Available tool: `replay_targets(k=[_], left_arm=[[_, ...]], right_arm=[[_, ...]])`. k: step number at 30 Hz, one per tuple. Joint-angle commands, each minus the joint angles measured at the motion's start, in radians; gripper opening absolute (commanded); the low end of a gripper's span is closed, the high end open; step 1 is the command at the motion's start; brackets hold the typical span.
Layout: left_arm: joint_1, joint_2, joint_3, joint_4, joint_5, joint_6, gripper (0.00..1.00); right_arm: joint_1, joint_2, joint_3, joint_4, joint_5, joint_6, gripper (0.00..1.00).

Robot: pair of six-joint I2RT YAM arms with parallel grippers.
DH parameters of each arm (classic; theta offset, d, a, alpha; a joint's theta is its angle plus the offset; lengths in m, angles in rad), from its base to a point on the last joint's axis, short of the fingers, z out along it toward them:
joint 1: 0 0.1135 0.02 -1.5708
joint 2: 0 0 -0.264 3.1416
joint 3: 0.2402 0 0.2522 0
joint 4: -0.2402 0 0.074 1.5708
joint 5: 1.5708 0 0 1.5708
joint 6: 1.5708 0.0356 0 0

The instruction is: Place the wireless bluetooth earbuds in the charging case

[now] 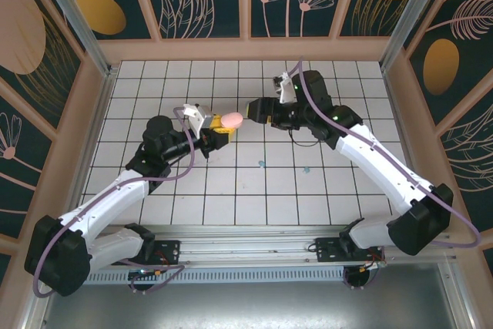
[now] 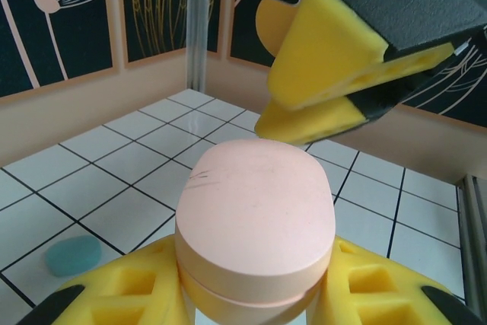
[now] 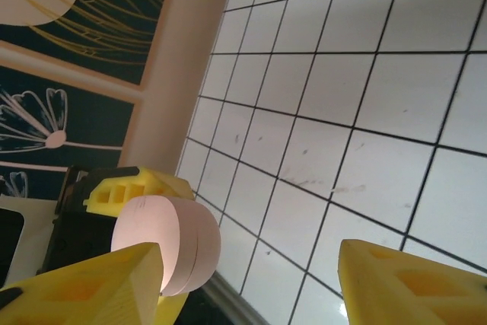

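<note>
Pink charging case (image 2: 255,211), lid closed, sits clenched between the yellow pads (image 2: 129,298) of the left hand (image 1: 222,129), raised above the tiled surface (image 1: 192,190) near its middle. Right hand (image 1: 253,109) is released, fingers spread and grasping nothing, just right of the case. One teal earbud (image 1: 262,164) lies on the tiles nearer the arm bases, with a second teal earbud (image 1: 306,169) to its right.

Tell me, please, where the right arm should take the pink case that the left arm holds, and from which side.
Probably the free half of the pink case that sticks out of the left jaws, which clamp its other end on both sides. Come from opposite the left arm, with the right jaws open across the rounded oval rim.
</note>
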Motion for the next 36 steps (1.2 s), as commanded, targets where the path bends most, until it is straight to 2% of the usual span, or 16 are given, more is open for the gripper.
replay_targets(k=[1, 14, 26, 31, 33, 36], left_arm=[[0.001, -0.004, 0.03, 0.031, 0.031, -0.018, 0.17], [-0.001, 0.019, 0.034, 0.089, 0.061, -0.057, 0.17], [-0.002, 0.035, 0.03, 0.106, 0.041, -0.065, 0.18], [-0.001, 0.041, 0.03, 0.099, 0.023, -0.066, 0.23], [-0.001, 0.036, 0.03, 0.088, -0.002, -0.061, 0.26], [-0.001, 0.02, 0.029, 0.056, -0.03, -0.042, 0.42]], right_arm=[[-0.005, 0.012, -0.036, 0.151, -0.113, 0.077, 0.64], [0.013, 0.047, -0.186, 0.462, -0.285, 0.277, 0.6], [0.041, 0.081, -0.167, 0.518, -0.348, 0.317, 0.43], [0.044, 0.084, -0.164, 0.52, -0.339, 0.319, 0.25], [0.042, 0.086, -0.163, 0.522, -0.332, 0.32, 0.21], [0.026, 0.087, -0.164, 0.552, -0.334, 0.343, 0.2]])
